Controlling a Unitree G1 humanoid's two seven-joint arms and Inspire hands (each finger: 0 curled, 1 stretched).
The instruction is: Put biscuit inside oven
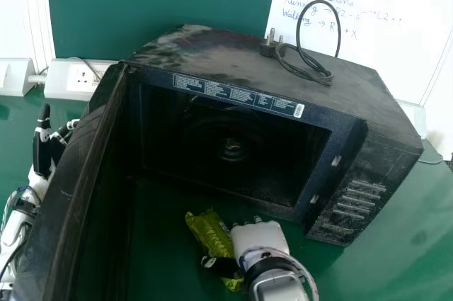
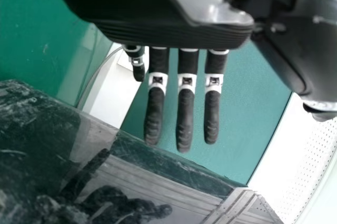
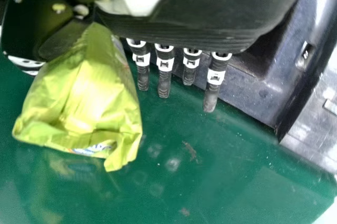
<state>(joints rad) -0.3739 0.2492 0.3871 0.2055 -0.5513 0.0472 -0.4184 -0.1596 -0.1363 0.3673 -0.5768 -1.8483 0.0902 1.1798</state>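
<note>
Well, left hand [image 1: 42, 151] released, fingers straight, beyond the swung-open oven door [image 1: 74, 180], green biscuit packet [image 1: 209, 234] before the dusty black oven [image 1: 205, 49], right hand [image 1: 260, 239] right beside it, fingers extended, thumb [image 1: 226, 267] by the wrapper.

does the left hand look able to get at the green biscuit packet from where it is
Probably not directly: the oven's open door stands between the left hand and the packet.
</note>
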